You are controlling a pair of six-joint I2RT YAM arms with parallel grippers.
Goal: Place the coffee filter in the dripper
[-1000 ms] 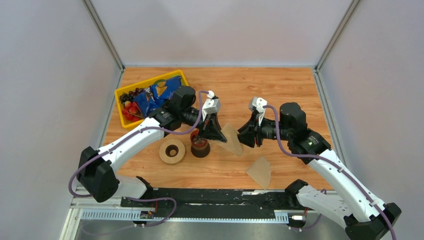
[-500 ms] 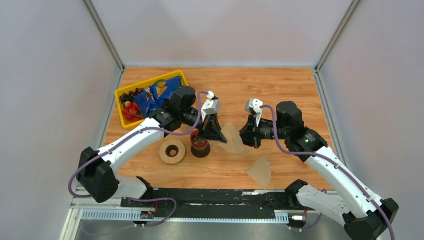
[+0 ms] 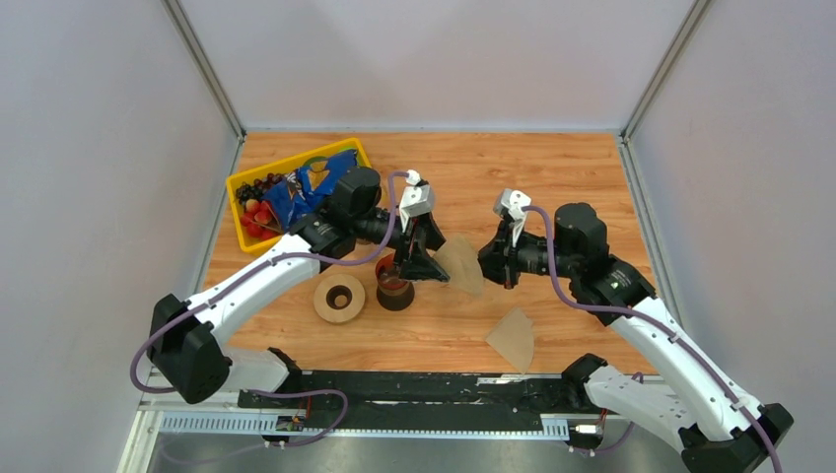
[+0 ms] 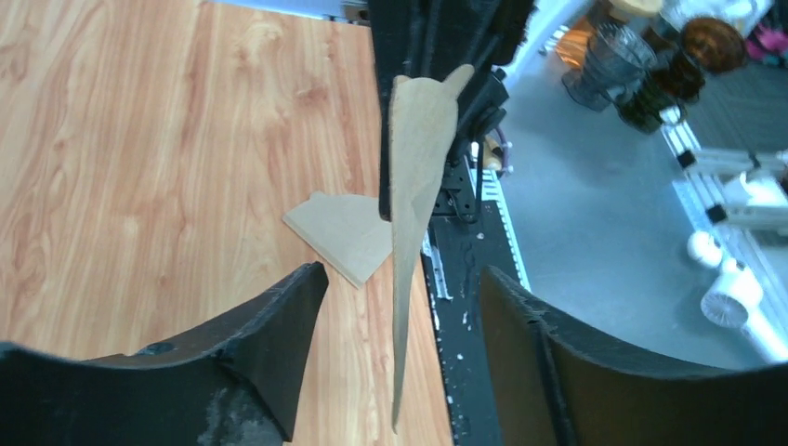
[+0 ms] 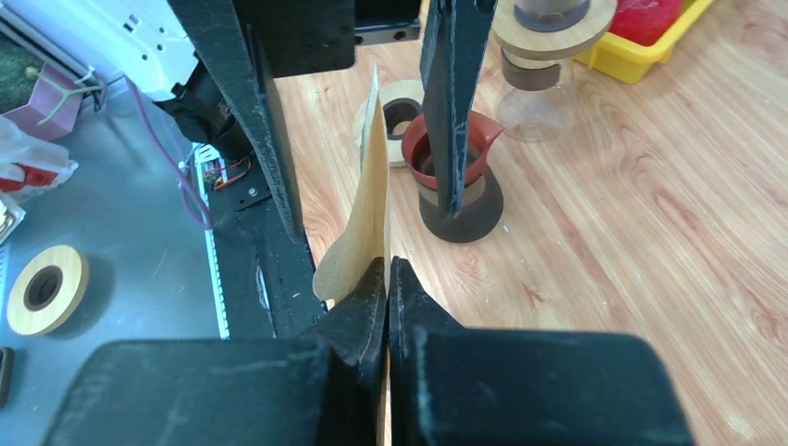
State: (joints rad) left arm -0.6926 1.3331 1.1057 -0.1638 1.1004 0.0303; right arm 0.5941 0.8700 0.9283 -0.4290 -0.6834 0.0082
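Right gripper [image 5: 387, 265] is clamping tight on the coffee filter [image 5: 367, 223], pinching its lower edge. The filter is hanging edge-on in the air above the table [image 3: 552, 177], not in anything. Left gripper [image 4: 401, 274] is spread wide, with its fingers [image 4: 279, 316] sitting on either side of the filter and a gap showing on both sides in the left wrist view, so it is gripping nothing.

The dripper [image 5: 536, 111] is standing upright on the table beyond the filter, with its wooden collar above the clear glass. In the top view the left arm is covering it. Its inside is not showing, so I cannot tell what is in it.

Red-brown cup [image 3: 395, 289] is sitting just below the left gripper. Its inside is looking dark, contents unclear. Tan ring disc [image 3: 338, 299] is lying flat just beside the cup, on the left-arm side.

Yellow bin [image 3: 237, 209] is sitting at the far left corner, holding red and dark fruit [image 3: 254, 207] and a crumpled blue packet [image 3: 306, 192] that is sticking up over the rim.

Second filter [image 3: 514, 338] is lying flat on the table near the front edge, on the right arm's side.
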